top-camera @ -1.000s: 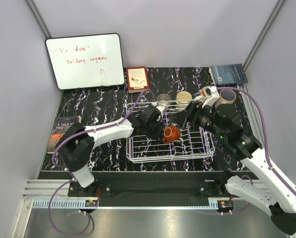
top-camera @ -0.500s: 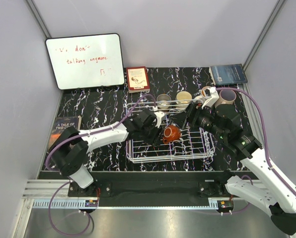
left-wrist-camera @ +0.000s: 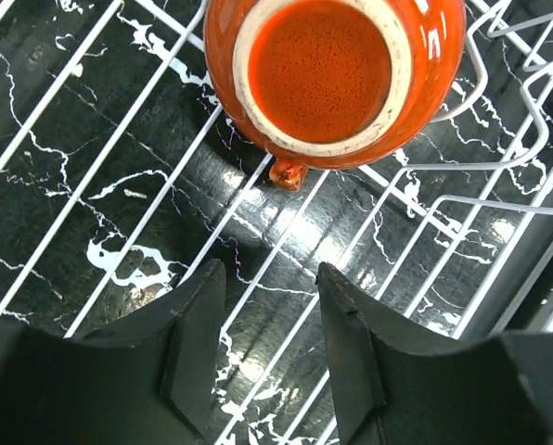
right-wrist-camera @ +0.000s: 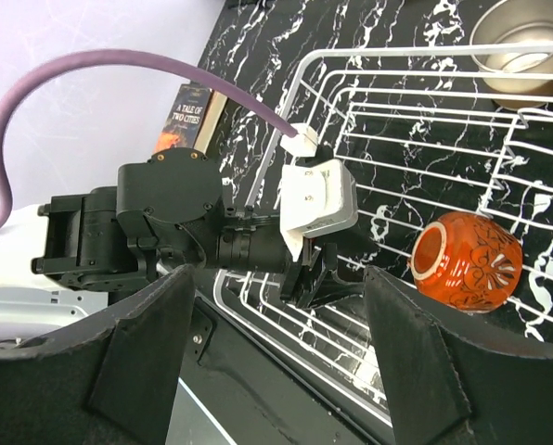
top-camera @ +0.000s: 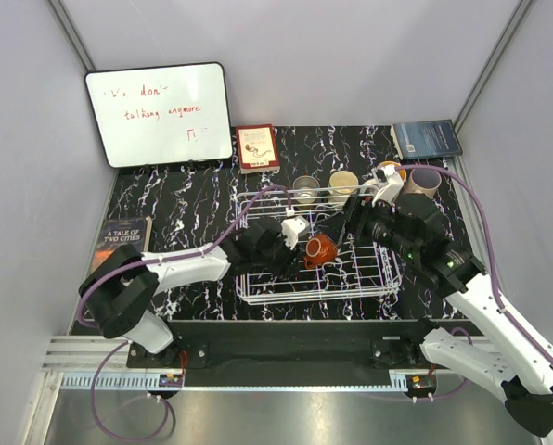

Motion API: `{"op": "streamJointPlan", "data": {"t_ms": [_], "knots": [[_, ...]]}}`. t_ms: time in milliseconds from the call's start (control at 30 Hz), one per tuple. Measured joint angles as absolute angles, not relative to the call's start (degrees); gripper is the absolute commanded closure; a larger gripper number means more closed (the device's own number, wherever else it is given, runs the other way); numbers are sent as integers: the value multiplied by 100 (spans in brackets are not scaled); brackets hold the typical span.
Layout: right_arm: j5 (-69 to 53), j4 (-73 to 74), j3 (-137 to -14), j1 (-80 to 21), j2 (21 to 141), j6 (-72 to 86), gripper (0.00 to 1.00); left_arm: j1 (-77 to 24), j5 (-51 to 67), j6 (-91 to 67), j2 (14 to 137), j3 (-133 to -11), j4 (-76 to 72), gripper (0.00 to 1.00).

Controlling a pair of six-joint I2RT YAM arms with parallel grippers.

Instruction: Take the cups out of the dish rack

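A squat reddish-brown cup (top-camera: 320,248) lies on its side on the wires of the white dish rack (top-camera: 258,298). In the left wrist view the cup (left-wrist-camera: 332,74) turns its base to the camera. My left gripper (left-wrist-camera: 272,273) hangs just short of it, open and empty, over the rack floor (left-wrist-camera: 35,93). Two cream cups (top-camera: 305,188) (top-camera: 343,183) stand at the rack's back rim; whether inside or behind it I cannot tell. Two more cups (top-camera: 388,171) (top-camera: 425,179) stand on the table at the back right. My right gripper (right-wrist-camera: 278,278) is wide open above the rack's right half, empty.
A whiteboard (top-camera: 159,113) leans at the back left beside a red book (top-camera: 256,146). A blue book (top-camera: 426,138) lies at the back right. Another book (top-camera: 122,243) lies at the left of the black marbled table.
My left gripper has drawn back from the rack's far rim toward the near left and opened its jaws. The right arm has barely shifted.
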State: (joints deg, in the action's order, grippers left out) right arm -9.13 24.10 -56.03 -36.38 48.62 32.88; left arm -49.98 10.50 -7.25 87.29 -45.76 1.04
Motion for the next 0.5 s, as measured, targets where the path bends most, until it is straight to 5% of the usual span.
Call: {"op": "streamJointPlan", "data": {"t_ms": [500], "knots": [[-910,2648,-5625,-3638,4862,3282,19,-4998,1094,-384,8954,-4580,-484,48]]}}
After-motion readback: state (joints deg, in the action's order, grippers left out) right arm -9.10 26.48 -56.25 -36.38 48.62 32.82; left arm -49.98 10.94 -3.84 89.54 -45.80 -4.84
